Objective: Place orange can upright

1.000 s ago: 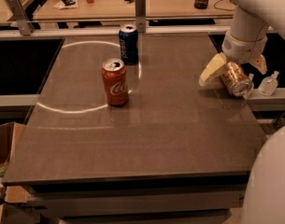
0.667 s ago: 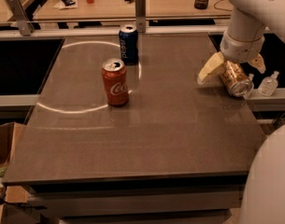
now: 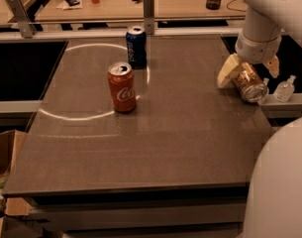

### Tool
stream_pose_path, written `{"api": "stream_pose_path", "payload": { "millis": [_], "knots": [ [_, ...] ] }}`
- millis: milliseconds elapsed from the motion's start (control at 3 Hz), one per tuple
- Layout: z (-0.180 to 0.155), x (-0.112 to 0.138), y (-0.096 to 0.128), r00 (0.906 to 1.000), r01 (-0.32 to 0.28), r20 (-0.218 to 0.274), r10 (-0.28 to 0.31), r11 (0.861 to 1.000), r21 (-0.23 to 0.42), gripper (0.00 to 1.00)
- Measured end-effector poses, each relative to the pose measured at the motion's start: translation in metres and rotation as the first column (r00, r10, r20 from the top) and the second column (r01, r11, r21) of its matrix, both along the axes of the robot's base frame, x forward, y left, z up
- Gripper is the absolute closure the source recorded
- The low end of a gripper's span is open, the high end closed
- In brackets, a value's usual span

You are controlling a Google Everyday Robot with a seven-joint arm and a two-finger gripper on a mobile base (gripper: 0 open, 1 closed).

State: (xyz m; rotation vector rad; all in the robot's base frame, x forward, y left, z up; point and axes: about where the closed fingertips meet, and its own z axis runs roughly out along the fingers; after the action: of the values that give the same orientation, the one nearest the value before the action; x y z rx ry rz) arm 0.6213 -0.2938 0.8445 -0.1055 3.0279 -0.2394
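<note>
The orange can (image 3: 248,82) is a golden-tan metallic can near the right edge of the table (image 3: 165,148). It lies tilted, with its silver end pointing down and to the right. My gripper (image 3: 249,76) hangs from the white arm at the upper right and is closing on the orange can, with one pale finger (image 3: 226,71) on its left side and another (image 3: 274,66) on its right. The can is at or just above the table surface; I cannot tell whether it touches.
A red Coca-Cola can (image 3: 122,87) stands upright left of the table's centre. A blue Pepsi can (image 3: 135,46) stands upright behind it. A small clear bottle (image 3: 285,89) sits on the ledge just right of the gripper. A white robot body (image 3: 281,182) fills the lower right.
The gripper and the orange can have shifted very slightly up and to the left. The two other cans have not moved.
</note>
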Motion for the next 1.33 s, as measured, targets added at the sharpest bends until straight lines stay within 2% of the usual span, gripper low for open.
{"api": "stream_pose_path", "payload": {
  "millis": [667,1000,1333],
  "knots": [
    [0.003,0.0,-0.005,0.9999,-0.004,0.015,0.004,1.0,-0.016,0.64],
    [0.016,-0.011,0.005,0.9961,-0.079,0.039,0.079,0.997,-0.001,0.88],
    [0.045,-0.029,0.019,0.9813,-0.173,0.094,0.168,0.984,0.049,1.0]
  ]
}}
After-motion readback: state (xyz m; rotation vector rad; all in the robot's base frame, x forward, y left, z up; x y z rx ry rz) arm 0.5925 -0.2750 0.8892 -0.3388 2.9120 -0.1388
